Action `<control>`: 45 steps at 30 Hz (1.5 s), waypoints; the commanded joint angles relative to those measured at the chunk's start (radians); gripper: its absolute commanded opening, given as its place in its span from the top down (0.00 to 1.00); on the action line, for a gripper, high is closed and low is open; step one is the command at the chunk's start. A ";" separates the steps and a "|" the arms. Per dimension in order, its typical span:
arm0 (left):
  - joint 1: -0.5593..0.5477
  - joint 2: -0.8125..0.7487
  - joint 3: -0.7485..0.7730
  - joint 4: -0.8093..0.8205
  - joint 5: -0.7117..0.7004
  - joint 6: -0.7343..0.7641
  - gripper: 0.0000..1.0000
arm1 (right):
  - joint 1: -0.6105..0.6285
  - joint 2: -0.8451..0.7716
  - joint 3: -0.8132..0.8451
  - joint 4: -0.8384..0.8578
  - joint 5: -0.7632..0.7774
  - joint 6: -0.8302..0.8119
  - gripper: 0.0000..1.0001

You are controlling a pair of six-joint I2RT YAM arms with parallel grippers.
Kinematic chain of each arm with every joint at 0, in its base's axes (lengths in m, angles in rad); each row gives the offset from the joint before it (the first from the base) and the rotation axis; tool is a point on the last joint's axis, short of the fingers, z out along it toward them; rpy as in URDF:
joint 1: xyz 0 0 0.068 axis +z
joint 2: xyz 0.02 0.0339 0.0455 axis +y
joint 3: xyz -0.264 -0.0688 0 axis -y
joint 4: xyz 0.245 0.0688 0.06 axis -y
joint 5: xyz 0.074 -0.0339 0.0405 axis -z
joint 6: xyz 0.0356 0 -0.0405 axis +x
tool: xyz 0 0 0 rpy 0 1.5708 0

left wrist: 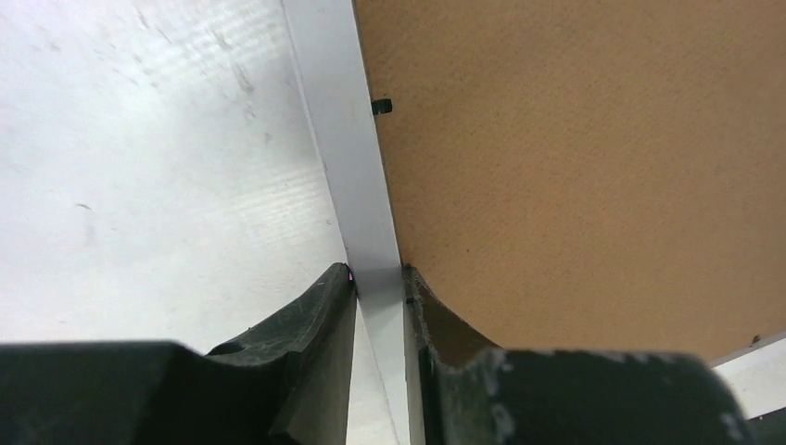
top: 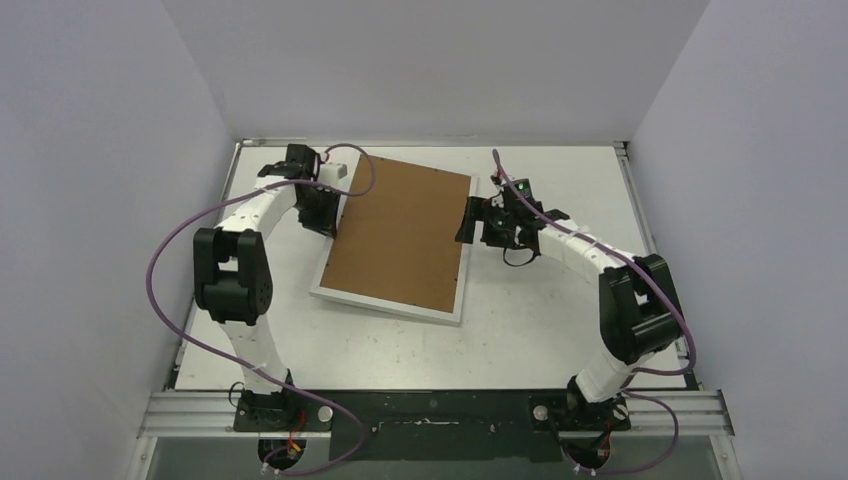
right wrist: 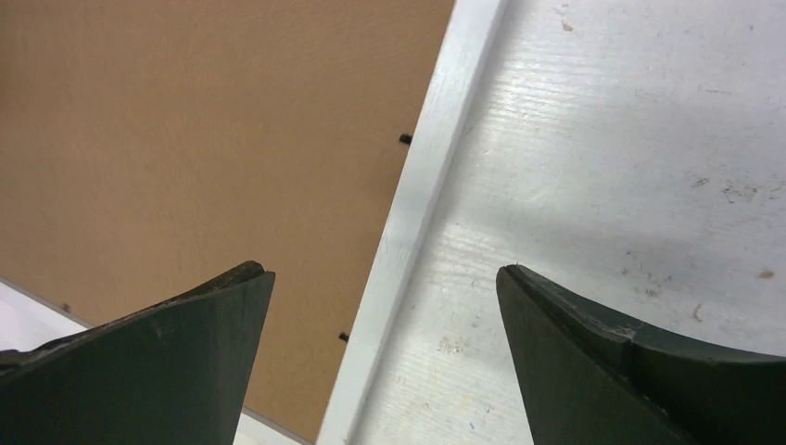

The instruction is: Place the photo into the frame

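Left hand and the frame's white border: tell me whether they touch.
Touching. In the left wrist view the left hand clamps the frame by its white border, a finger tight on each side.

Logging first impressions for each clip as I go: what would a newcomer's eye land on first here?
The big brown backing board, lying inside the white-bordered frame and set askew mid-table, dominates the top view. Next come the arms flanking it. The left gripper has its jaws pinched on the frame's left border, while the right gripper hangs over the right border with its jaws wide open.
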 commanded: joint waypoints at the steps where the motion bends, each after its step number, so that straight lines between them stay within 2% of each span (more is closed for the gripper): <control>1: -0.002 -0.092 0.095 -0.043 -0.002 -0.001 1.00 | 0.106 -0.206 -0.078 0.142 0.147 -0.144 0.02; 3: -0.009 -0.102 0.098 -0.049 -0.005 -0.014 1.00 | 0.202 -0.304 -0.165 0.228 0.257 -0.225 0.10; 6: -0.013 -0.116 0.116 -0.066 -0.015 -0.031 1.00 | 0.391 -0.439 -0.287 0.357 0.474 -0.373 0.10; 9: -0.017 -0.128 0.126 -0.079 -0.023 -0.041 1.00 | 0.567 -0.487 -0.345 0.400 0.629 -0.492 0.10; 15: -0.025 -0.139 0.129 -0.092 -0.034 -0.050 1.00 | 0.903 -0.378 -0.358 0.438 0.834 -0.675 0.10; 20: -0.034 -0.136 0.139 -0.105 -0.036 -0.053 1.00 | 1.068 -0.162 -0.302 0.466 0.906 -0.814 0.10; 27: -0.042 -0.133 0.153 -0.121 -0.038 -0.054 1.00 | 1.109 -0.032 -0.286 0.606 0.926 -0.880 0.10; 33: -0.044 -0.143 0.151 -0.123 -0.036 -0.053 1.00 | 1.126 0.135 -0.273 0.821 1.113 -1.036 0.10; 39: -0.044 -0.142 0.152 -0.128 -0.035 -0.053 1.00 | 1.126 0.273 -0.238 0.936 1.148 -1.158 0.09; 43: -0.040 -0.147 0.125 -0.126 -0.027 -0.048 1.00 | 1.130 0.200 -0.274 0.863 1.112 -1.069 0.09; 44: -0.035 -0.148 0.105 -0.115 -0.007 -0.048 0.97 | 1.128 0.158 -0.290 0.836 1.092 -1.021 0.09; 45: -0.032 -0.148 0.080 -0.098 0.007 -0.051 0.88 | 1.121 0.110 -0.306 0.813 1.069 -0.979 0.10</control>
